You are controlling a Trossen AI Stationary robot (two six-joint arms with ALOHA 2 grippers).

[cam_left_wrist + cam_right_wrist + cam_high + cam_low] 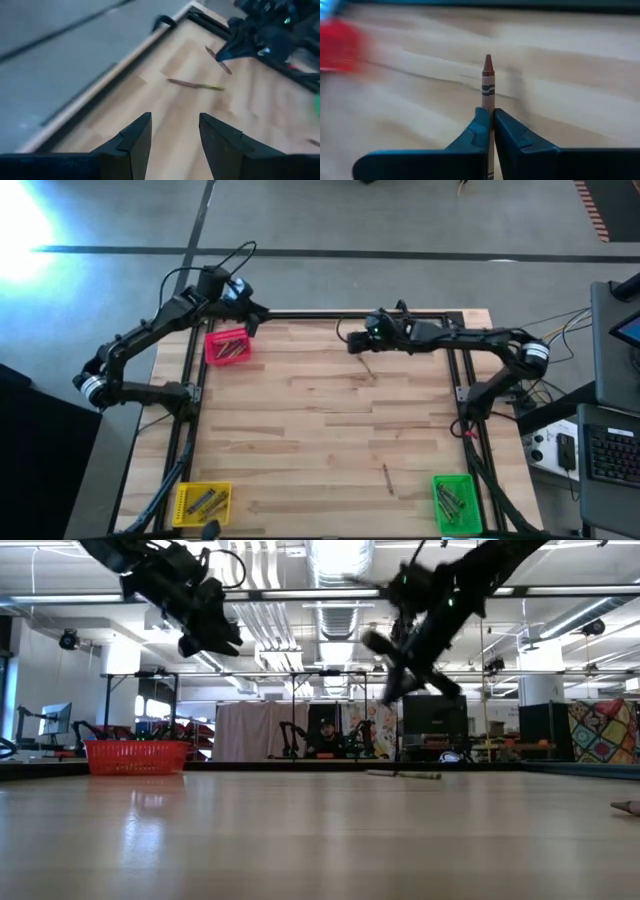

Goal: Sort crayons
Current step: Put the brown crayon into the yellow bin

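My right gripper hangs above the table's far middle, shut on a brown-red crayon. It also shows in the left wrist view. My left gripper is open and empty in the air by the far edge, just right of the red bin, which holds several crayons. An olive crayon lies flat on the table below my right gripper; it also shows in the left wrist view. Another crayon lies near the green bin. My right gripper pinches the crayon's paper-wrapped shaft between its two fingers. The crayon lies along the fingers, and its pointed tip sticks out past the fingertips. It is lifted clear of the table.
A yellow bin stands at the near left corner and a green bin at the near right corner, each with several crayons. The wooden table's middle is bare. Black frame rails run along the table's edges.
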